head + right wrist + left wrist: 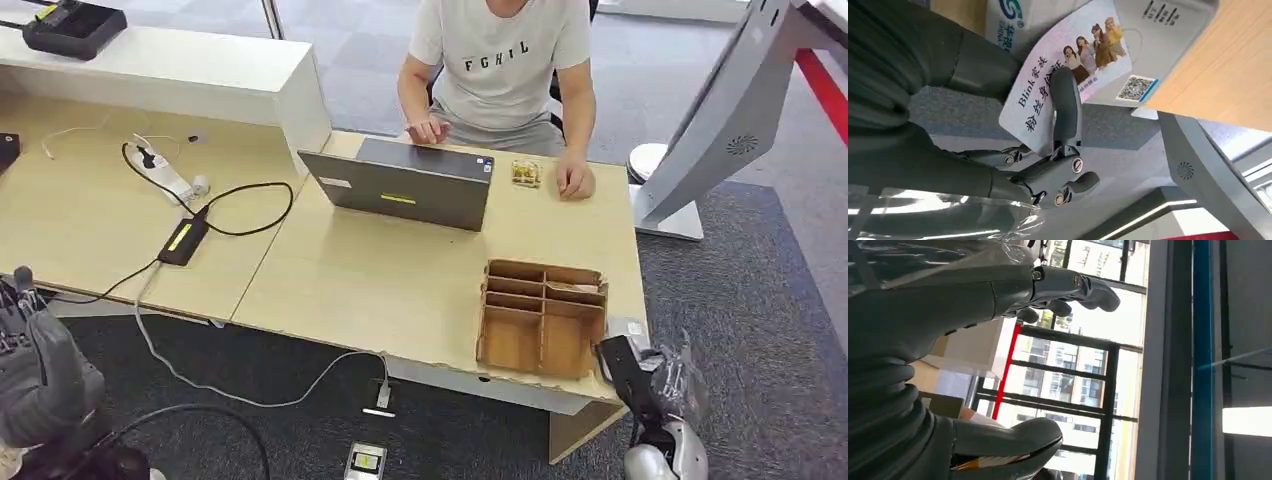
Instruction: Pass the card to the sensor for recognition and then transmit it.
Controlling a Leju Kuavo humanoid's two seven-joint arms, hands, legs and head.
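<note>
One thin pinch: right hand [1048, 150] fingers clamp the photo card [1068, 65] over the grey card reader [1168, 30]; left hand [998, 295] fingers apart, empty; card may slip if tilted.

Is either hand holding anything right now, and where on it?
The right hand pinches the card near one end; the left hand holds nothing.

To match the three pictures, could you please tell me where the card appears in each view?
Head view: too small to pick out; the right robot hand holding it is at the table's near right corner.
Left wrist view: not in it.
Right wrist view: the card lies mid-picture, under one finger, over a grey reader.
Shared landmark: the grey stand with a round vent.
</note>
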